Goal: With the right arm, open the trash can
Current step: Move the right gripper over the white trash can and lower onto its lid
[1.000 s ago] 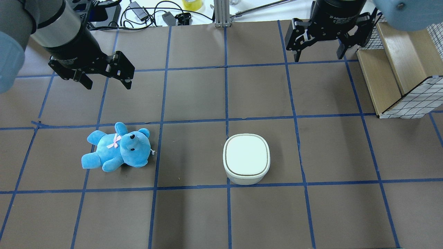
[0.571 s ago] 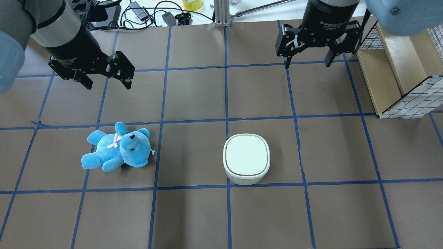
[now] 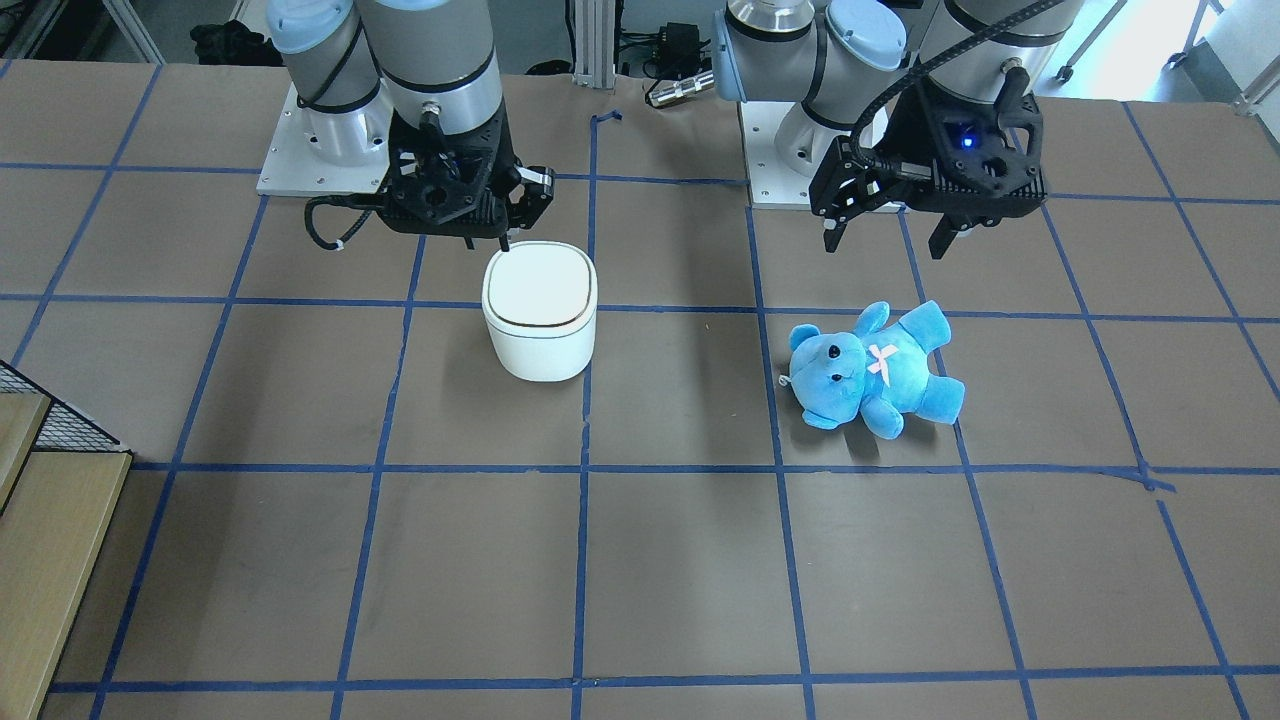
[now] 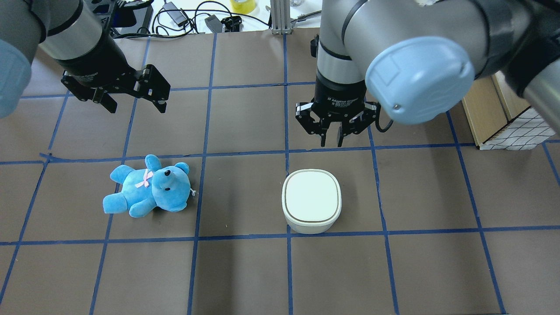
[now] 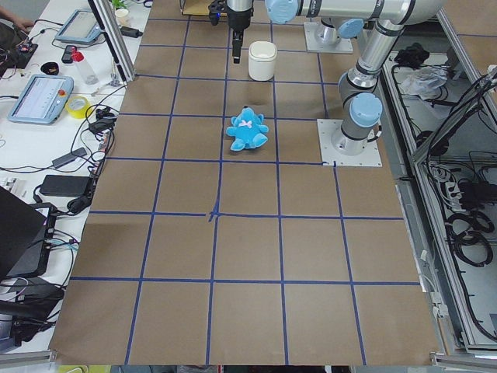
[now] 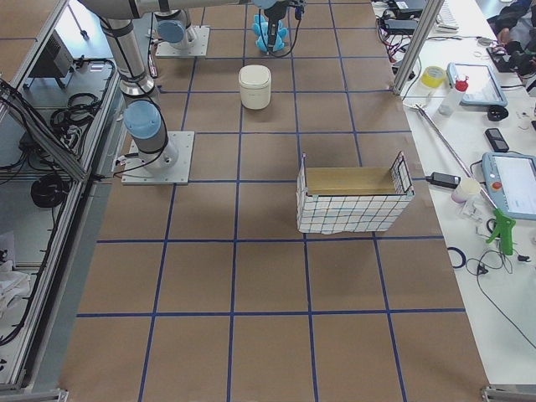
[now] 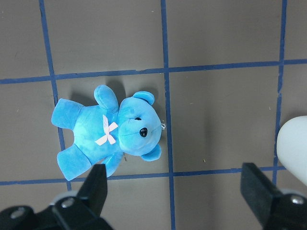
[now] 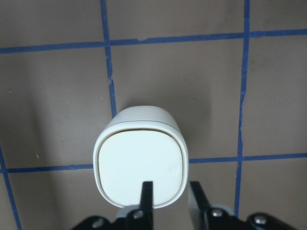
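Observation:
The white trash can (image 4: 311, 199) stands on the table with its lid down; it also shows in the front view (image 3: 540, 300). My right gripper (image 4: 331, 142) hovers above it, fingers pointing down. In the right wrist view the can (image 8: 139, 163) lies right below, and the right gripper (image 8: 170, 191) is over one edge of the lid. Its jaws are drawn nearly together with a narrow gap and hold nothing. My left gripper (image 4: 136, 108) is wide open and empty, above the table beyond the blue teddy bear (image 4: 146, 188).
A wooden crate with wire-grid sides (image 4: 503, 109) stands at the table's right edge. Cables and small devices (image 4: 183, 17) lie along the far edge. Blue tape lines mark the brown table into squares.
My right arm has swung in from the far right to above the trash can, and its jaws have gone from wide open to nearly together. The left arm, can and teddy have not moved.

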Available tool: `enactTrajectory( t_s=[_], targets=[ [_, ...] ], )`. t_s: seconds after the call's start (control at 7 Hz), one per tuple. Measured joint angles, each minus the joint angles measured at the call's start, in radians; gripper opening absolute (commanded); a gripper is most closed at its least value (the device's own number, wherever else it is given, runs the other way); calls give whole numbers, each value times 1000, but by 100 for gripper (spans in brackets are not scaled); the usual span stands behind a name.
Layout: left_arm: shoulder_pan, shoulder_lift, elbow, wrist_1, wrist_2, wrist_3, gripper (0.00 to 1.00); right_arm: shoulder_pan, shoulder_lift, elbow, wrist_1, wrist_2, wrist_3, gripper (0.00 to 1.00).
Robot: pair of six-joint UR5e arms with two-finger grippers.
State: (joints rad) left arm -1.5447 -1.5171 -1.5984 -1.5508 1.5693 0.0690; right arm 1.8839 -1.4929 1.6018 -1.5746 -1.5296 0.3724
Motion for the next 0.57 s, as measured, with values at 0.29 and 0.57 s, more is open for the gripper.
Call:
enactTrajectory(
  t_s=[0.29, 0.57],
  targets=[
    [0, 0, 0, 0, 0, 0, 100, 37, -7, 179, -183, 9, 60, 0],
    [0, 0, 0, 0, 0, 0, 100, 69, -5, 293, -298, 15, 67, 0]
  ],
)
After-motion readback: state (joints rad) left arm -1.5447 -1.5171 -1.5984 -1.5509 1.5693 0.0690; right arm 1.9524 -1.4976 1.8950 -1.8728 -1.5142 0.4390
